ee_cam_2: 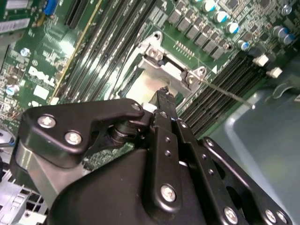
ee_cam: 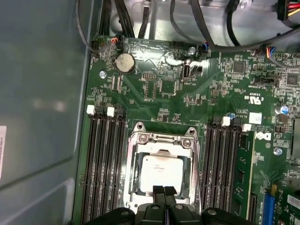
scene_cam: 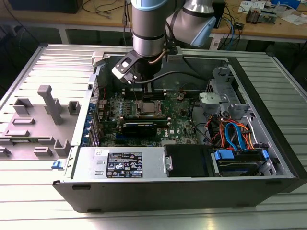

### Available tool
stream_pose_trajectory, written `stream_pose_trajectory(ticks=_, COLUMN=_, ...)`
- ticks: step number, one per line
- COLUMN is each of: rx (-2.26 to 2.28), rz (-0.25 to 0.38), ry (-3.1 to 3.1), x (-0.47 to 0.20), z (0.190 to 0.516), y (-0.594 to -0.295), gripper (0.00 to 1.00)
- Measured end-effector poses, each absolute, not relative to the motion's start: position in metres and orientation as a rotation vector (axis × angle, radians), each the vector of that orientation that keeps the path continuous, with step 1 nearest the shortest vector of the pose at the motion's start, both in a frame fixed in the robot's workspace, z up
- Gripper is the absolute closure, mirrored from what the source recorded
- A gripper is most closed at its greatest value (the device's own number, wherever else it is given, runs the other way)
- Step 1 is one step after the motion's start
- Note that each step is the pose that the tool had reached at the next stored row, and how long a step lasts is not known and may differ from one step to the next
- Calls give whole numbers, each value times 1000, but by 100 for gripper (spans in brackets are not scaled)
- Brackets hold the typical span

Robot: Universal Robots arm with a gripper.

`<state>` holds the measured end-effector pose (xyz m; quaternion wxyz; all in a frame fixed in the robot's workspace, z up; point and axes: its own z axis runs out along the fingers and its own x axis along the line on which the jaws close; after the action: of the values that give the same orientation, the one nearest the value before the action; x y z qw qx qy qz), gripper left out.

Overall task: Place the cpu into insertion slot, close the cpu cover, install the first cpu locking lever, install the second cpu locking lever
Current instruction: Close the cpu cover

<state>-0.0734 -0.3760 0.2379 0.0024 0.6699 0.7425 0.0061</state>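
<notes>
Ribbed metal table [scene_cam: 29,211] carries an open computer case [scene_cam: 192,191], lying on its side. Green circuit board [ee_cam: 154,89] inside; insertion slot [scene_cam: 146,108] sits near its middle, with memory slots [ee_cam: 103,164] flanking the slot on both sides. Cpu [ee_cam: 161,166] is seated in the slot. Cpu cover [ee_cam: 150,140] lies flat over the slot, cpu showing through its window. Gripper [ee_cam: 164,190] is poised directly over the slot's edge, fingers pressed together, nothing between them. Contact with the cover: cannot tell. Second wrist view: thin metal locking lever [ee_cam_2: 229,96] runs from a slot corner out across the memory slots.
</notes>
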Motion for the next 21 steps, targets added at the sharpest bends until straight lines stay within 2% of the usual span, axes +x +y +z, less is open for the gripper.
stream_pose_trajectory(ticks=13, rx=2101, rz=20, ry=2330, x=-77, z=235, y=-376, gripper=89)
stream_pose_trajectory(ticks=21, rx=2099, rz=20, ry=2332, x=-85, z=215, y=-376, gripper=89)
